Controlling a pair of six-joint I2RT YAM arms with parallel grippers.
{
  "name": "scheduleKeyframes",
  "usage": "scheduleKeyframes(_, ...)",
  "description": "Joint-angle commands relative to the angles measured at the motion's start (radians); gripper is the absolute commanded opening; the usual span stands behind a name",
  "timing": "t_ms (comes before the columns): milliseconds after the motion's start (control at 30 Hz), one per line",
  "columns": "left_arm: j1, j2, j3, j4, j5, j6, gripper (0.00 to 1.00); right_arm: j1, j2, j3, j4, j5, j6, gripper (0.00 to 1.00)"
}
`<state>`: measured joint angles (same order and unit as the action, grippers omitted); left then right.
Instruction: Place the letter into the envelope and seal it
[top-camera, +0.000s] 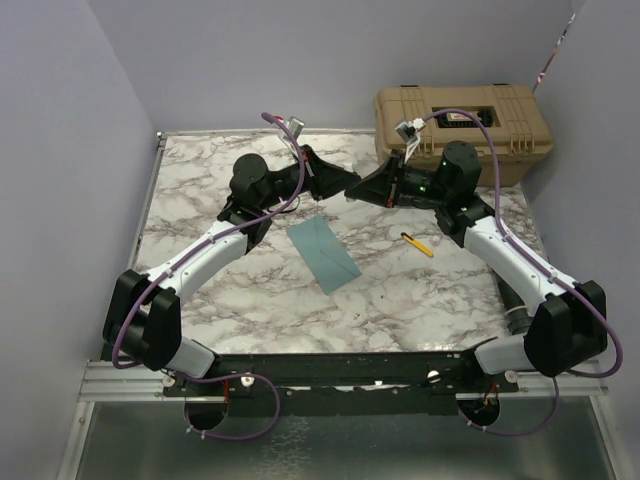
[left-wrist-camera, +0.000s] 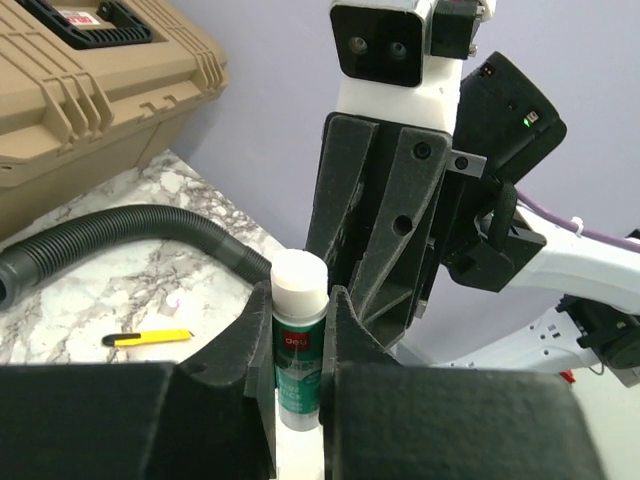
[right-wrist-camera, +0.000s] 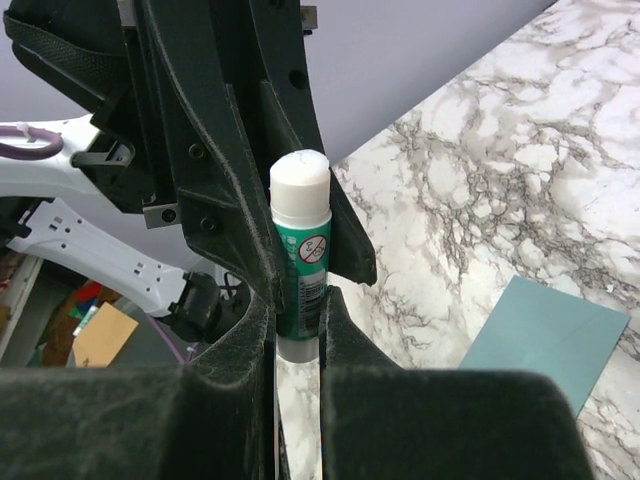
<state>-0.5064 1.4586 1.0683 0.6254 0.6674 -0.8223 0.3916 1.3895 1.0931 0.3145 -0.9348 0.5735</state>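
Glue stick (right-wrist-camera: 300, 240) clamped upright between both grippers above the table.
Left gripper (left-wrist-camera: 300, 330) presses its fingers on the green tube close under the white cap. Right gripper (right-wrist-camera: 297, 330) pinches the tube lower down, from the opposite side. The envelope (top-camera: 322, 252) lies flat on the marble table (top-camera: 200, 190), well apart from both, with nothing pinning it. The letter shows in no view and is possibly already inside. A small yellow-and-black tool (top-camera: 418, 244) lies near. Risk: the smooth round tube may twist or slip if the grippers pull unevenly, dropping to the table. The unpinned envelope may slide under the glue.
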Motion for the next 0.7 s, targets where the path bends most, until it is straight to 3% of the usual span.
scheduleKeyframes(0,0.003,-0.014,-0.001,0.013,0.018,0.016,0.00,0.002,-0.008,0.007,0.053,-0.016,0.013,0.10)
scheduleKeyframes(33,0.004,-0.015,0.000,0.017,0.016,0.011,0.00,0.003,-0.012,0.002,0.049,-0.003,0.017,0.15)
scheduleKeyframes(133,0.003,-0.013,0.017,0.037,0.009,-0.013,0.00,0.003,-0.024,-0.018,0.044,0.033,0.042,0.46)
scheduleKeyframes(200,0.003,-0.011,0.037,0.044,-0.004,-0.030,0.00,0.003,-0.028,-0.039,0.060,0.039,0.066,0.54)
scheduleKeyframes(667,0.003,-0.023,0.048,0.138,-0.070,-0.136,0.00,0.002,-0.007,-0.122,0.441,0.003,0.345,0.56)
